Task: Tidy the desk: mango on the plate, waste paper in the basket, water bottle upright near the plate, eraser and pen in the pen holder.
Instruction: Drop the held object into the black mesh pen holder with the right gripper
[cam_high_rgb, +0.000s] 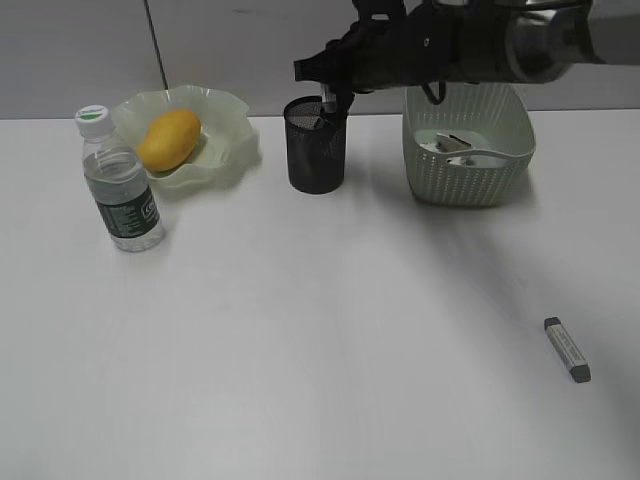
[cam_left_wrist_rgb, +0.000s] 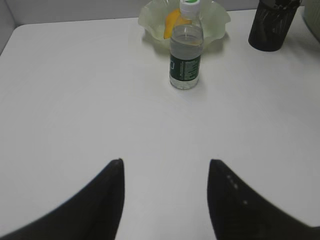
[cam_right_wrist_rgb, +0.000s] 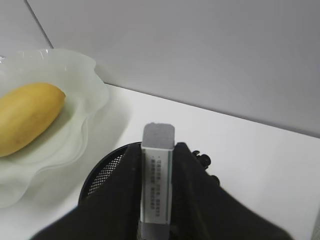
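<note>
Already the right gripper (cam_right_wrist_rgb: 157, 200) pinched the eraser (cam_right_wrist_rgb: 158, 182), its long axis across the fingers, tip poised just over the pen holder (cam_high_rgb: 317, 146) near the desk's (cam_high_rgb: 300, 340) far edge.

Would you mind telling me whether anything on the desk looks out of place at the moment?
One thing: a grey stick-shaped item lies loose on the bare desk at the front right, far from the pen holder. The mango sits in the plate, and the water bottle stands upright.
</note>
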